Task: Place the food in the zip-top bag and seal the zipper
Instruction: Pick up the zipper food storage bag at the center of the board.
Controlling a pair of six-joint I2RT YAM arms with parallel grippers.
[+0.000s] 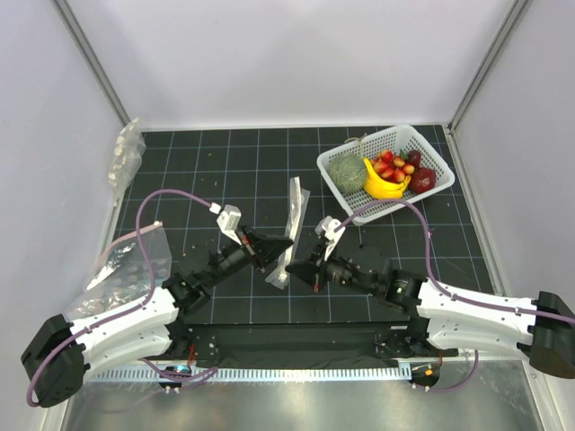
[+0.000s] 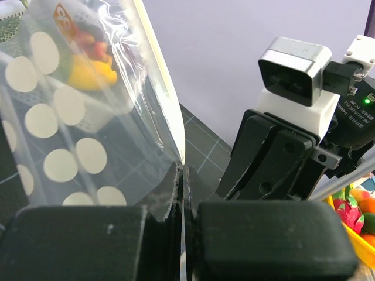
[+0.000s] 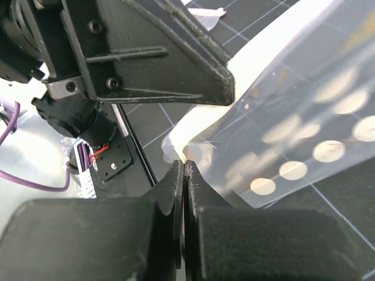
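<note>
Bag [image 1: 289, 229] is up off the table [image 1: 225, 162], hanging edge-on between the two arms at mid-table. Left gripper [image 1: 280, 244] is clamped on it: in the wrist view the fingers [image 2: 170, 199] are pressed together with film nipped between them, and the dotted sheet rises up and to the left. Right gripper [image 1: 296, 268] is likewise pinched tight on the film, at a crumpled edge just beside the left claw. A pale strip runs up the bag's edge from the left fingers; I take it for the zipper [image 2: 166, 96]. I can't tell whether it is pressed closed or parted, or which grip is on which lip. Food [image 1: 395, 167] sits in the white basket [image 1: 431, 148] at the far right, touching the banana [image 1: 384, 189] and well apart from the bag. Through the clear film I see only dots and the basket beyond, nothing inside. My read is that this is early. The bag is lifted and held, but the mouth is not visibly spread, no food is loaded, and the seal is not done. Both claws are committed to the bag, so I judge one must let go to fetch the food. The whole fill and the zipper press are left.
</note>
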